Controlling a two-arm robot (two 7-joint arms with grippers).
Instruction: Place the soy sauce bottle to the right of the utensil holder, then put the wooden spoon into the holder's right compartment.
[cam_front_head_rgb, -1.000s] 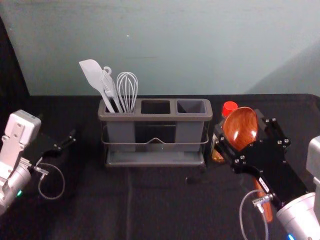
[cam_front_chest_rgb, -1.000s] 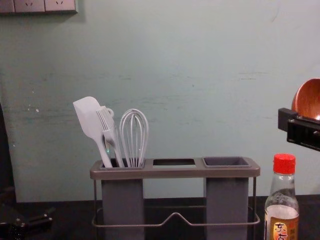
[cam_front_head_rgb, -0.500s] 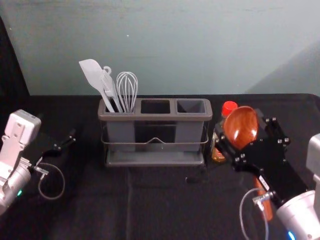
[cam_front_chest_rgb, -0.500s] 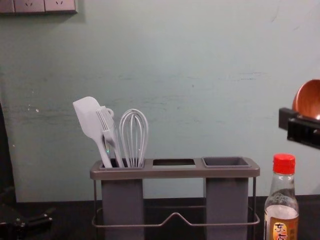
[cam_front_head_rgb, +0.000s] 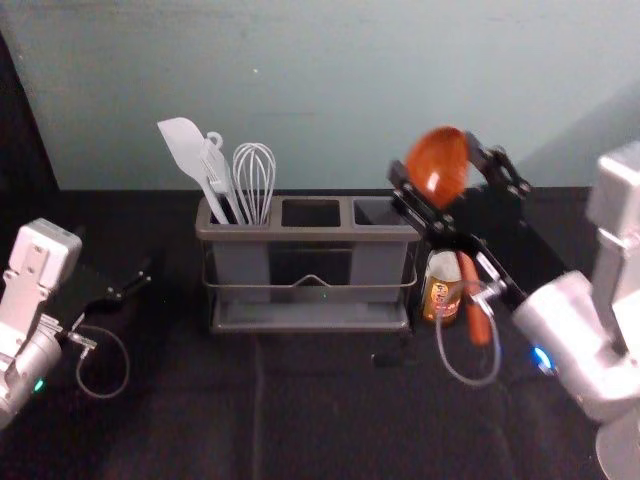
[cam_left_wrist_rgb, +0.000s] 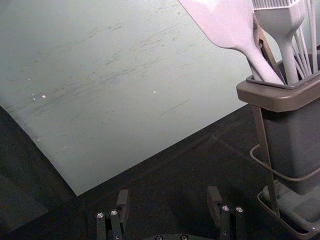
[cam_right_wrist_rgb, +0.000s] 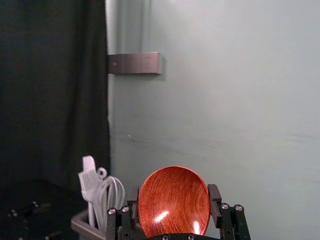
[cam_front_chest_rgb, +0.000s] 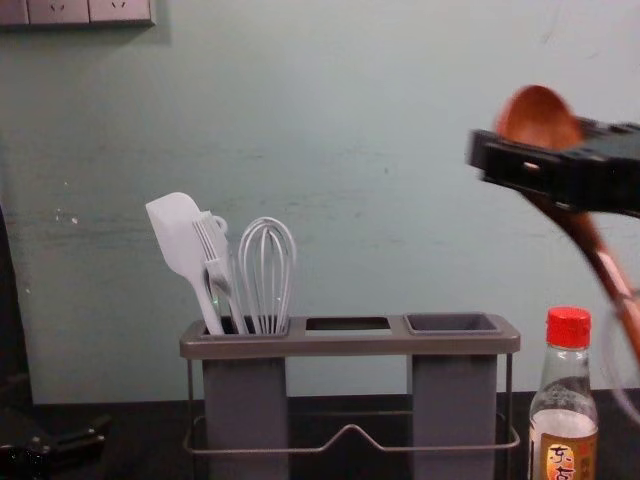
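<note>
Spoon (cam_front_chest_rgb: 540, 115) and right gripper (cam_front_head_rgb: 437, 162) rose above dark cloth (cam_front_head_rgb: 330, 410), before wall (cam_front_head_rgb: 350, 90).

The right gripper (cam_front_head_rgb: 438, 163) has the wooden spoon (cam_right_wrist_rgb: 174, 200) between its two black fingers (cam_right_wrist_rgb: 216, 197). The round, red-brown bowl shows its hollow side, with two shiny white spots in it. Past one finger is a bit of the grey utensil holder (cam_right_wrist_rgb: 85, 226). A pale whisk (cam_right_wrist_rgb: 111, 196), a little brush (cam_right_wrist_rgb: 90, 183) and a spatula (cam_right_wrist_rgb: 88, 162) stand close together in it. The left gripper (cam_front_head_rgb: 133, 283) is farther off, in the dark. A big black cloth (cam_right_wrist_rgb: 52, 90) hangs next to the pale wall (cam_right_wrist_rgb: 240, 100), and a small flat box (cam_right_wrist_rgb: 135, 63) is on the wall.
</note>
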